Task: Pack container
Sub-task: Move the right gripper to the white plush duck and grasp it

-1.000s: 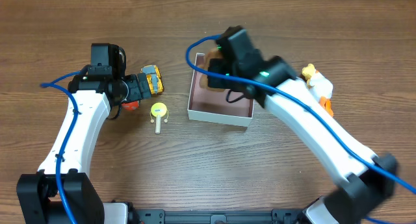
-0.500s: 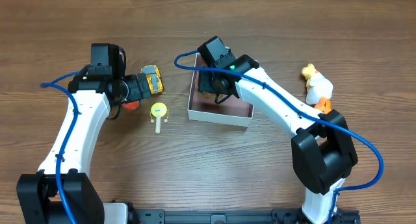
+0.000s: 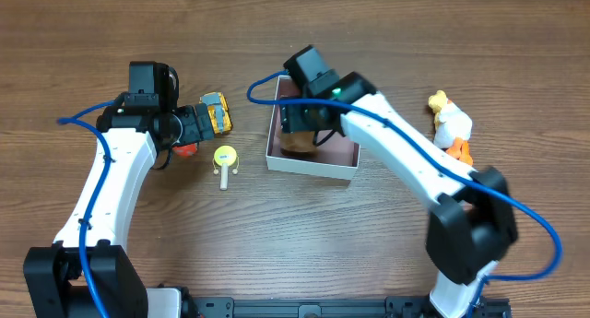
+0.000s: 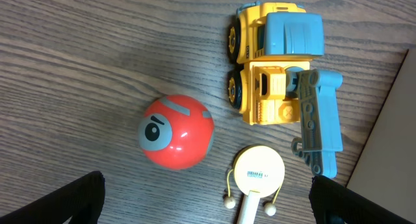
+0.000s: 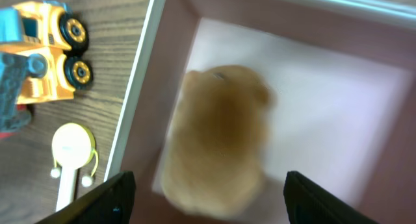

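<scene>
Hovering directly above container (image 3: 310,166), right gripper (image 5: 207,195) has fingers spread wide, gripping nothing. Container sits at centre of overhead frame: square, shallow, lidless, white outer walls, dusty pink inside, brown plush toy (image 5: 218,133) near its left wall. Left gripper (image 4: 208,201) likewise spread, empty.

Overhead camera is looking straight down from high up, taking in the whole worktop (image 3: 92,23), container (image 3: 309,167) near centre. Left wrist camera is facing down, close over the truck (image 4: 273,62), ball (image 4: 175,131) and rattle (image 4: 259,174) beside the container. Right wrist camera is looking down, nearer, into the container. Truck and rattle are showing in all three views.
</scene>
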